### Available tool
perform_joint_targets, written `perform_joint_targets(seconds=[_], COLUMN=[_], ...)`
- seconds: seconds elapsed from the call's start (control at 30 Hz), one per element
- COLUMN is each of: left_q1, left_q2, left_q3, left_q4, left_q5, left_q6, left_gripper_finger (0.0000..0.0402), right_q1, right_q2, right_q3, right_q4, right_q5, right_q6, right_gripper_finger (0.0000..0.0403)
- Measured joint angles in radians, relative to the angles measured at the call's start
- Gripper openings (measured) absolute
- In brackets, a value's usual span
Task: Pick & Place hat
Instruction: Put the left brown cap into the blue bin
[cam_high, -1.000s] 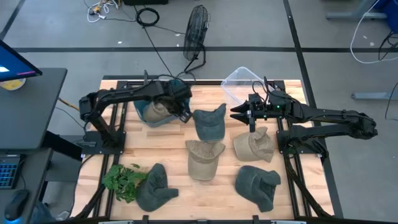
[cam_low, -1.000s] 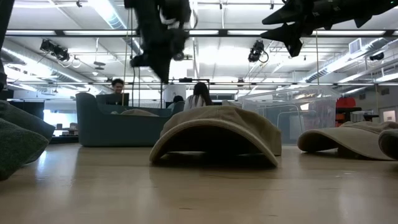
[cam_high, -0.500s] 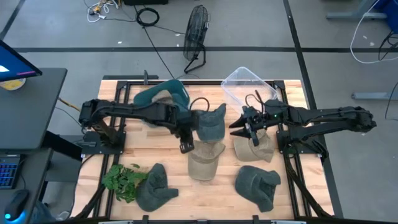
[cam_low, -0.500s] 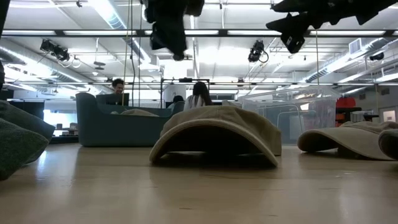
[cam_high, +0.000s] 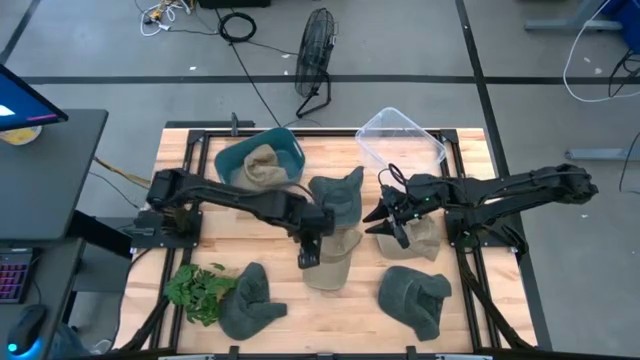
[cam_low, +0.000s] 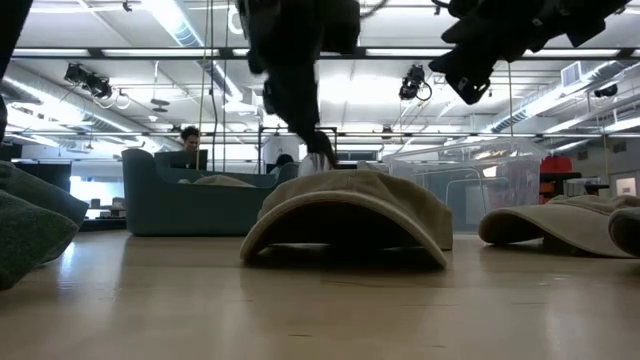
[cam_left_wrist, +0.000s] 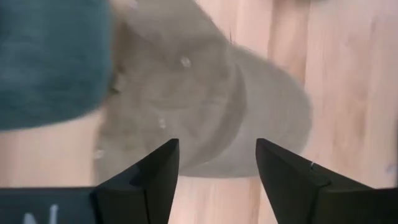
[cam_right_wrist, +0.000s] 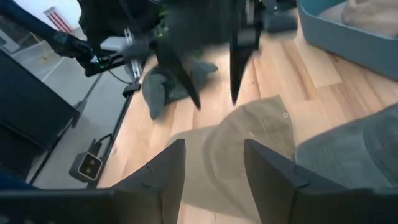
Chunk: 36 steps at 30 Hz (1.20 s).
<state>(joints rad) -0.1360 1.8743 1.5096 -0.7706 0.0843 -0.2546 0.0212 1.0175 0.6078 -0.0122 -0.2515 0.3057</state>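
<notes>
A tan hat (cam_high: 325, 258) lies crown up on the wooden table's middle. My left gripper (cam_high: 308, 250) hangs open just above its left part, fingers pointing down; the wrist view shows the hat (cam_left_wrist: 205, 106) beyond the spread fingers. Whether a fingertip (cam_low: 318, 152) touches the crown (cam_low: 350, 190) I cannot tell. Another tan hat (cam_high: 262, 166) lies in the blue bin (cam_high: 290, 150). My right gripper (cam_high: 386, 216) hovers open beside a third tan hat (cam_high: 412, 236), nothing between its fingers (cam_right_wrist: 174, 168).
A teal hat (cam_high: 336, 195) lies just beyond the middle hat. Two dark grey hats (cam_high: 415, 296) (cam_high: 250, 300) lie near the front edge, the left one next to a green plant (cam_high: 195, 285). A clear plastic box (cam_high: 400, 138) stands at the back right.
My left gripper has swung from the blue bin toward the table's right and near edge, come down over the middle tan hat, and opened. My right gripper has drifted toward the table's left and near edge, lower, over the right tan hat.
</notes>
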Motion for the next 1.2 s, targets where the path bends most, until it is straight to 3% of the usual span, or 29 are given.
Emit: perform_joint_targets(seconds=[0.23,0.43,0.53,0.77,1.07,1.2], left_q1=[-0.031,-0.037,-0.037,-0.034,-0.034,-0.034], left_q2=[0.139,0.17,0.162,0.141,0.04,-0.02], left_q3=[-0.001,0.003,0.001,0.001,0.095,0.174], left_q4=[0.066,0.073,0.074,0.049,-0.224,-0.361], left_q5=[0.011,0.017,0.017,0.007,0.008,-0.053], left_q6=[0.059,0.061,0.066,0.056,0.088,0.214], left_gripper_finger=[0.0216,0.0196,0.0155,0.0014,0.0005,0.0004], right_q1=[0.0,0.0,0.0,0.0,0.0,0.0], right_q2=[0.0,0.0,0.0,0.0,0.0,0.0], right_q3=[0.0,0.0,0.0,0.0,0.0,0.0], right_q4=[-0.006,-0.012,-0.01,-0.011,-0.011,-0.011], right_q5=[0.0,0.0,0.0,0.0,0.0,0.0], right_q6=[0.0,0.0,0.0,0.0,0.0,0.0], right_gripper_finger=[0.0168,0.0168,0.0168,0.0168,0.0168,0.0168])
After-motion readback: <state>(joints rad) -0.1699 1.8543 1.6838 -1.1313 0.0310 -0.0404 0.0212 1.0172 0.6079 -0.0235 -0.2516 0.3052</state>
